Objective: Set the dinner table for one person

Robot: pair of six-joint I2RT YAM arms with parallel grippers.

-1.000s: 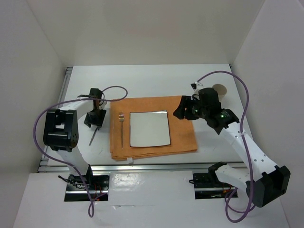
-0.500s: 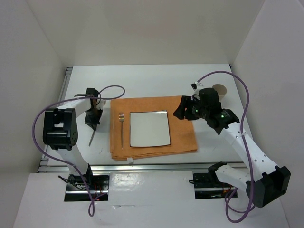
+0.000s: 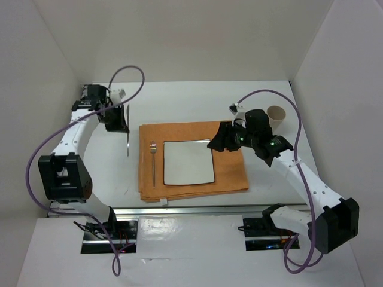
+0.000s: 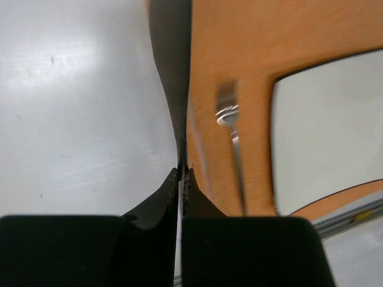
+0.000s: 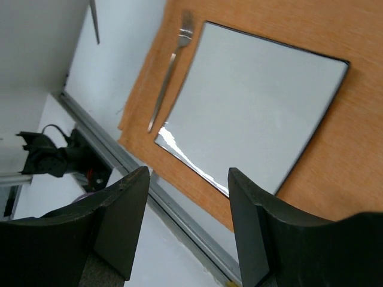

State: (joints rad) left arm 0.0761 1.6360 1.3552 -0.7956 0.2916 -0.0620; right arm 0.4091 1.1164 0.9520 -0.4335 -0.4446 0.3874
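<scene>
While over the dinner table (image 3: 179, 101), left arm (image 3: 76, 128) outstretched, knife (image 3: 127, 142) in end effector (image 3: 118, 117)

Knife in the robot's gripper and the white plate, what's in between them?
A fork, lying on the orange mat. The top view shows it between the knife and the plate.
</scene>
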